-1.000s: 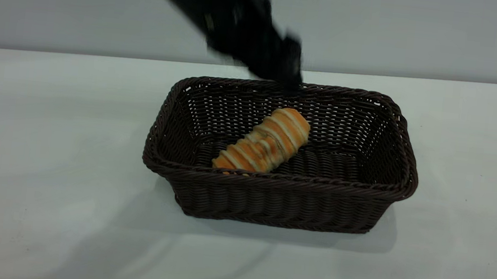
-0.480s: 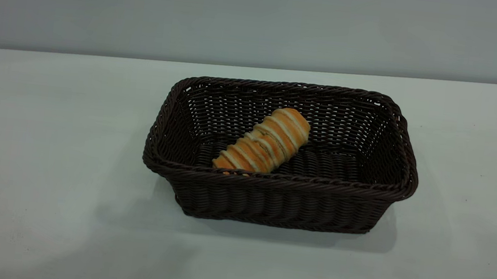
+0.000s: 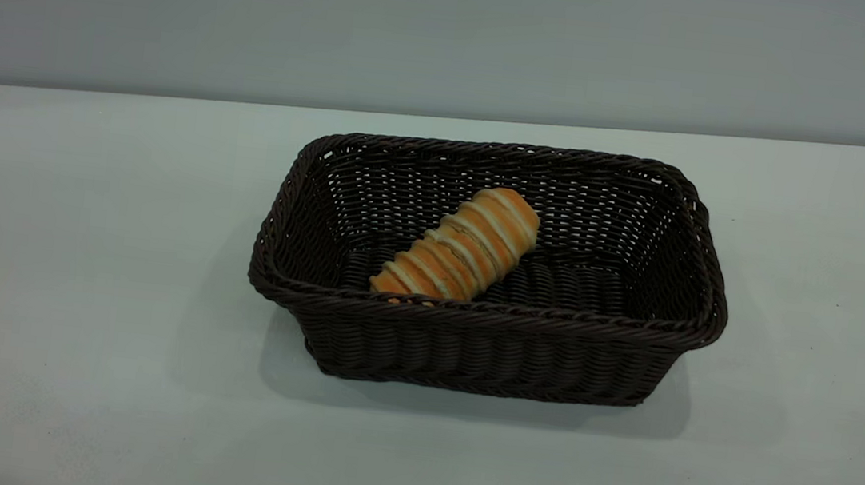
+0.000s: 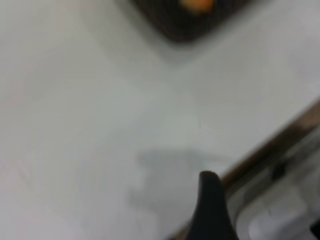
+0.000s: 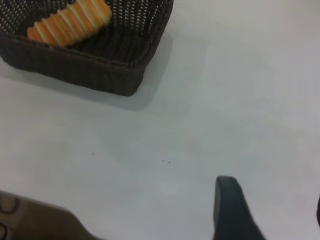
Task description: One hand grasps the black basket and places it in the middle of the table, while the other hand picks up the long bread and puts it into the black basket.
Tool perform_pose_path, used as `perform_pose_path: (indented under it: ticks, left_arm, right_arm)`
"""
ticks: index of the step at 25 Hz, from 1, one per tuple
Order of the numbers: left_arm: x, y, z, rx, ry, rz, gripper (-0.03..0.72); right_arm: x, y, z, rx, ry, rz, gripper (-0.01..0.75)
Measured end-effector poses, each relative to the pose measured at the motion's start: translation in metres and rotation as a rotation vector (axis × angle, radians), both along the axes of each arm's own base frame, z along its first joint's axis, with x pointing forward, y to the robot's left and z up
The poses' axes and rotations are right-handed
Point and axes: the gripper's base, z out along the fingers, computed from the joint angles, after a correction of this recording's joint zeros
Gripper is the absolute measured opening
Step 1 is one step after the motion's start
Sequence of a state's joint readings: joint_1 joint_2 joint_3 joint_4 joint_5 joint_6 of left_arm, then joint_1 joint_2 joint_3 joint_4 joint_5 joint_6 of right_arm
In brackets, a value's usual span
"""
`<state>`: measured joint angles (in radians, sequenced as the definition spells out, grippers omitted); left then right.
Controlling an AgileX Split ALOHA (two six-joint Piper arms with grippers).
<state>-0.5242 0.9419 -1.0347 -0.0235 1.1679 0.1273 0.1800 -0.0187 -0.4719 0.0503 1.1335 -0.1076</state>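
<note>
The black basket (image 3: 473, 313) stands in the middle of the table (image 3: 79, 237). The long bread (image 3: 458, 245) lies slantwise inside it, one end against the near wall. No gripper touches either, and neither arm shows in the exterior view. My left gripper (image 4: 262, 200) is open and empty, hanging over bare table near its edge, far from the basket (image 4: 175, 27) and the bread (image 4: 197, 4). My right gripper (image 5: 272, 192) is open and empty over bare table, apart from the basket's corner (image 5: 125, 82) and the bread (image 5: 70, 22).
A grey wall runs behind the table. The left wrist view shows the table's brown edge (image 4: 280, 145) with blurred pale shapes beyond it. A dark rounded fixture (image 5: 30, 220) sits at one corner of the right wrist view.
One second ago a dark arm hung over the basket's far rim. It has since left the exterior view, and its shadow has faded from the table. Basket and bread have not moved.
</note>
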Motion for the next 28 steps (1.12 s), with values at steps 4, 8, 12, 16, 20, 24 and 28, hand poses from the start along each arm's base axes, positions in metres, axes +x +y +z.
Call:
perform_pose_path:
  ticks: [4, 8, 12, 16, 20, 24, 28]
  left_arm:
    - [-0.037, 0.022, -0.060, 0.047, 0.106, 0.033, 0.593]
    - [-0.068, 0.040, -0.104, 0.051, 0.115, 0.039, 0.593]
    - [-0.085, 0.050, -0.106, -0.023, 0.007, 0.057, 0.591]
    - [-0.100, 0.058, -0.102, -0.097, -0.094, 0.071, 0.592]
    - [-0.114, 0.066, -0.100, -0.160, -0.188, 0.075, 0.592]
    - [-0.125, 0.073, -0.099, -0.209, -0.264, 0.074, 0.592]
    - [-0.134, 0.077, -0.099, -0.237, -0.321, 0.109, 0.592]
  right_arm:
    - [0.000, 0.000, 0.000, 0.000, 0.000, 0.000, 0.418]
    - [0.000, 0.000, 0.000, 0.000, 0.000, 0.000, 0.417]
    - [0.000, 0.000, 0.000, 0.000, -0.001, 0.000, 0.417]
    - [0.000, 0.000, 0.000, 0.000, -0.001, 0.000, 0.417]
    - [0.000, 0.001, 0.000, 0.003, -0.001, -0.048, 0.417]
    - [0.000, 0.001, 0.000, 0.004, -0.001, -0.070, 0.417]
    - [0.000, 0.001, 0.000, 0.004, -0.001, -0.070, 0.417]
